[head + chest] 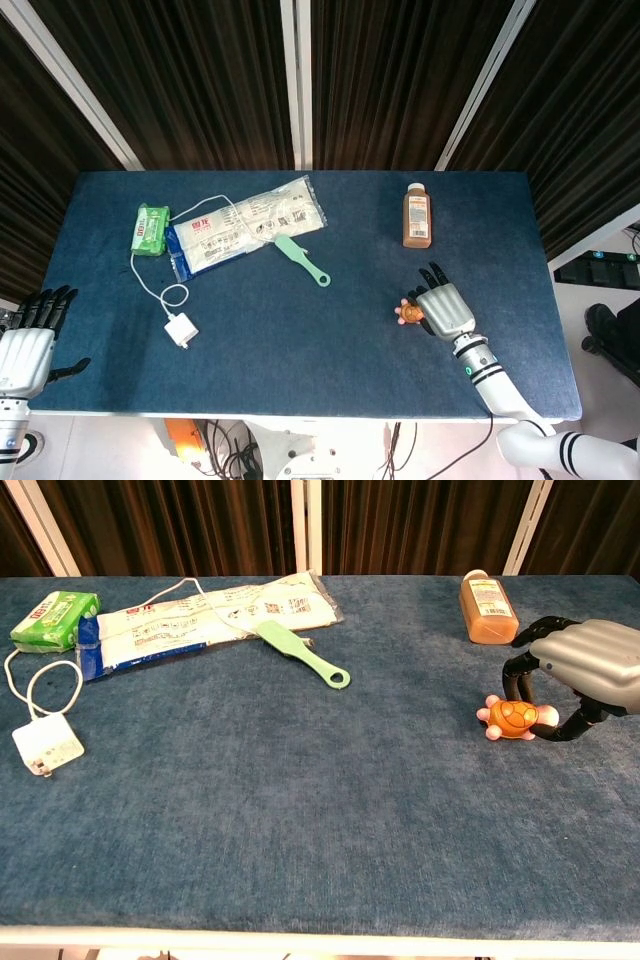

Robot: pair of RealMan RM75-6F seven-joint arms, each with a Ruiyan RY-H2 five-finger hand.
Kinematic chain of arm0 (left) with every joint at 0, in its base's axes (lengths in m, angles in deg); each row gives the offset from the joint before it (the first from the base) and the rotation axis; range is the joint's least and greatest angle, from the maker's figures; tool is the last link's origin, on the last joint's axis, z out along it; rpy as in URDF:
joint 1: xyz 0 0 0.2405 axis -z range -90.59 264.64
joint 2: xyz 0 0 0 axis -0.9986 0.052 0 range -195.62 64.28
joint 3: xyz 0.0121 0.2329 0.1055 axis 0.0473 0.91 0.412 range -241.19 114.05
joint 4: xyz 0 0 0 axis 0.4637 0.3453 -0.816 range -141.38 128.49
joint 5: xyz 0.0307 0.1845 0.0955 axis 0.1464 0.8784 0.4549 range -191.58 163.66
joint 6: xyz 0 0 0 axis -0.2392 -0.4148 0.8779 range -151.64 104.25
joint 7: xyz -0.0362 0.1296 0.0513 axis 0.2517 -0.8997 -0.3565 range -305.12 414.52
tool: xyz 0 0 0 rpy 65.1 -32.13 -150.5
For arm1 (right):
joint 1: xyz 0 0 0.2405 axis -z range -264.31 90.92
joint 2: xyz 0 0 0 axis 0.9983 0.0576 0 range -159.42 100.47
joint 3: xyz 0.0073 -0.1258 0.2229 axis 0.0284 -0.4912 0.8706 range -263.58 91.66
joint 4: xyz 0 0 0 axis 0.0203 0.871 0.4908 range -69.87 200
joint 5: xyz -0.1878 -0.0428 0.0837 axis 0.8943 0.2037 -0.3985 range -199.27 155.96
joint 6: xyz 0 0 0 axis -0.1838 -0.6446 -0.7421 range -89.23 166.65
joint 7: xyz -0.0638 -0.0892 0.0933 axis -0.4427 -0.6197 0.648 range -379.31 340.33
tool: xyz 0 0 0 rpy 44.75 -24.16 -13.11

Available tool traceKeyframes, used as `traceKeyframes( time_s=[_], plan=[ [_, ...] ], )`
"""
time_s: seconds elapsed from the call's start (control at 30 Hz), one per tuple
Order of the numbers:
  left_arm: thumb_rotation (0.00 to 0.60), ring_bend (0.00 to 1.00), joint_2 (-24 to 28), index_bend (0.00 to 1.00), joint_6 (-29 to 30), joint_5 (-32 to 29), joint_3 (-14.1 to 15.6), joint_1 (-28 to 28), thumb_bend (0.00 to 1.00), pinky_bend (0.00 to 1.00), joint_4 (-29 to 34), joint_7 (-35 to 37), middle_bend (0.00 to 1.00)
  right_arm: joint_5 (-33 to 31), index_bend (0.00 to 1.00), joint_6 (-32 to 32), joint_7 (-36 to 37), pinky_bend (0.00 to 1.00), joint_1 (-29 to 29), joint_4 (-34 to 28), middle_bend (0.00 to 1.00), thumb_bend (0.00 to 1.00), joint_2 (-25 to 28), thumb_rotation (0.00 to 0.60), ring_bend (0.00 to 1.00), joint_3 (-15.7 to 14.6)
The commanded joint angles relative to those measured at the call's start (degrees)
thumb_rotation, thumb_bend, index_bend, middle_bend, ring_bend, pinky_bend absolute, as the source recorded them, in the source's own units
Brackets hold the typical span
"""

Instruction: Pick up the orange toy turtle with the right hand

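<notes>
- Step in hand: closing the grasp. Right hand [585, 670] sits over the orange toy turtle [513, 718] at right of chest frame, w/ dark fingers [517, 676] curled down on both sides of the shell
- Grip state: fingers look to touch or nearly touch the turtle, but can't tell if it's firmly pinched; turtle seems to rest on the table [300, 810], not lifted
- Next move, as I judge it: finish squeezing, then lift straight up; shell is rounded and smooth so it may squirt out sideways
- Chest view shows the finger curl and the turtle's side; head view shows most of the turtle just left of the right hand's fingers
- Head view alone shows the left hand [28, 345], lower left corner off the table edge, fingers spread, holding nothing
</notes>
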Motion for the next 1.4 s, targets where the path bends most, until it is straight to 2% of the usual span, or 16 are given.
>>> traceKeyframes(
  time_s=[0.03, 0.13, 0.2, 0.37, 0.47, 0.57, 0.63, 0.7, 0.77, 0.83, 0.87, 0.93, 1.03, 1.23, 1.4],
  plan=[
    [0.600, 0.00, 0.0, 0.06, -0.1, 0.0, 0.0, 0.0, 0.00, 0.00, 0.0, 0.0, 0.03, 0.1, 0.59, 0.3, -0.2, 0.00, -0.1, 0.7, 0.53, 0.24, -0.5, 0.600, 0.15, -0.5],
    [0.600, 0.00, 0.0, 0.06, -0.2, 0.0, 0.0, 0.1, 0.00, 0.00, 0.1, 0.0, 0.03, 0.4, 0.60, 0.0, -0.9, 0.00, -0.1, 1.6, 0.58, 0.28, -1.2, 0.600, 0.20, -0.8],
    [0.600, 0.00, 0.0, 0.06, -0.2, 0.0, 0.0, 0.1, 0.00, 0.00, 0.1, 0.0, 0.03, 1.3, 0.66, -1.1, 0.0, 0.00, 0.1, 2.5, 0.64, 0.31, -2.0, 0.600, 0.24, -0.9],
    [0.600, 0.00, 0.1, 0.06, -0.2, 0.0, 0.0, 0.1, 0.00, 0.00, 0.1, 0.1, 0.03, 5.0, 0.94, -5.2, 3.4, 0.00, 0.7, 6.2, 0.86, 0.43, -4.3, 0.600, 0.38, -1.2],
    [0.600, 0.00, 0.2, 0.06, -0.2, 0.1, 0.1, 0.1, 0.00, 0.00, 0.1, 0.1, 0.03, 6.0, 0.99, -6.2, 4.5, 0.00, 0.8, 7.6, 0.89, 0.46, -5.0, 0.600, 0.40, -1.4],
    [0.600, 0.00, 0.2, 0.06, -0.2, 0.1, 0.1, 0.1, 0.00, 0.00, 0.1, 0.1, 0.03, 6.2, 0.99, -6.1, 5.0, 0.00, 0.8, 8.1, 0.89, 0.45, -5.1, 0.600, 0.40, -1.5],
    [0.600, 0.00, 0.2, 0.06, -0.2, 0.1, 0.1, 0.1, 0.00, 0.00, 0.1, 0.2, 0.03, 6.1, 0.91, -5.1, 5.1, 0.00, 0.7, 8.0, 0.85, 0.40, -4.5, 0.600, 0.39, -1.8],
    [0.600, 0.00, 0.2, 0.06, -0.2, 0.2, 0.1, 0.1, 0.00, 0.00, 0.1, 0.1, 0.03, 5.5, 0.76, -3.4, 5.3, 0.00, 0.5, 7.0, 0.74, 0.31, -3.3, 0.600, 0.34, -2.2],
    [0.600, 0.00, 0.2, 0.06, -0.3, 0.2, 0.1, 0.1, 0.00, 0.00, 0.1, 0.1, 0.03, 4.5, 0.53, -1.7, 4.8, 0.00, 0.3, 5.8, 0.55, 0.23, -2.1, 0.600, 0.22, -2.3],
    [0.600, 0.00, 0.2, 0.06, -0.4, 0.1, 0.1, 0.1, 0.00, 0.00, 0.2, 0.0, 0.03, 3.5, 0.34, -0.8, 4.3, 0.00, 0.2, 4.0, 0.37, 0.16, -0.8, 0.600, 0.10, -2.1],
    [0.600, 0.00, 0.2, 0.06, -0.4, 0.1, 0.1, 0.2, 0.00, 0.00, 0.2, 0.0, 0.03, 3.3, 0.26, -0.6, 4.1, 0.00, 0.2, 3.2, 0.29, 0.14, -0.2, 0.600, 0.04, -2.0],
    [0.600, 0.00, 0.3, 0.06, -0.5, 0.0, 0.1, 0.2, 0.00, 0.00, 0.3, -0.1, 0.03, 3.2, 0.16, -0.9, 3.8, 0.00, 0.3, 1.6, 0.18, 0.12, 0.9, 0.600, 0.00, -1.8],
    [0.600, 0.00, 0.3, 0.06, -0.6, 0.0, 0.0, 0.3, 0.00, 0.00, 0.4, -0.3, 0.03, 3.5, 0.11, -1.7, 3.6, 0.00, 0.5, 0.0, 0.14, 0.12, 1.9, 0.600, 0.00, -1.6],
    [0.600, 0.00, 0.4, 0.06, -0.5, 0.0, 0.0, 0.3, 0.00, 0.00, 0.7, -0.6, 0.03, 4.0, 0.10, -2.2, 3.7, 0.00, 0.7, -1.4, 0.17, 0.12, 2.6, 0.600, 0.00, -1.9],
    [0.600, 0.00, 0.4, 0.06, -0.6, -0.1, 0.0, 0.3, 0.00, 0.00, 0.7, -0.4, 0.03, 4.6, 0.18, -2.4, 4.3, 0.00, 0.5, -0.5, 0.25, 0.12, 1.6, 0.600, 0.00, -1.9]
  ],
)
